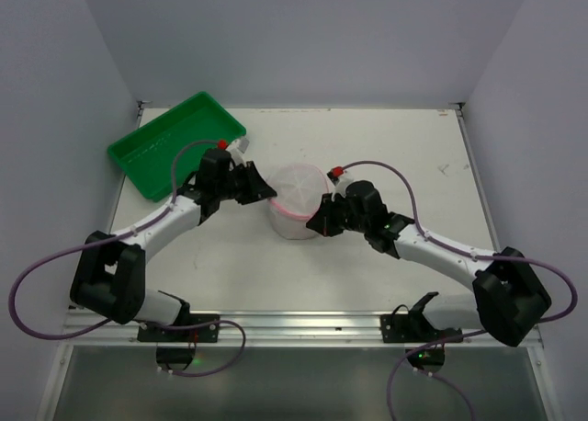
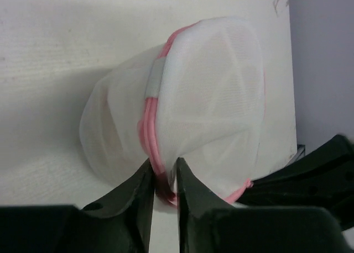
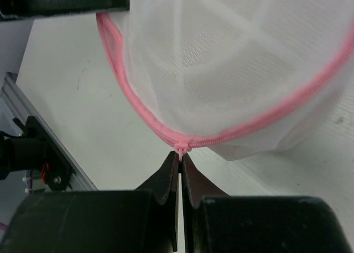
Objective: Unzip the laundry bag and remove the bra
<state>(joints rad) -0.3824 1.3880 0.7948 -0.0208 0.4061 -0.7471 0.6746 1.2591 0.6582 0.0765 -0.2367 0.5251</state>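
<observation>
The laundry bag [image 1: 297,200], a rounded white mesh pouch with pink zipper trim, sits mid-table between both arms. My left gripper [image 1: 268,192] is slightly open at the bag's pink rim [image 2: 150,137] at its left side; in the left wrist view the bag [image 2: 210,98] fills the centre. My right gripper [image 1: 319,221] is shut on the pink zipper pull [image 3: 181,148] at the bag's near right edge; the bag [image 3: 243,54] hangs above the fingertips. The zipper line looks closed to the right of the pull. The bra is hidden; only white mesh shows.
A green tray [image 1: 175,143] lies flat at the back left, turned at an angle. The table's metal front rail [image 1: 294,324] runs along the near edge. White walls close in the back and sides.
</observation>
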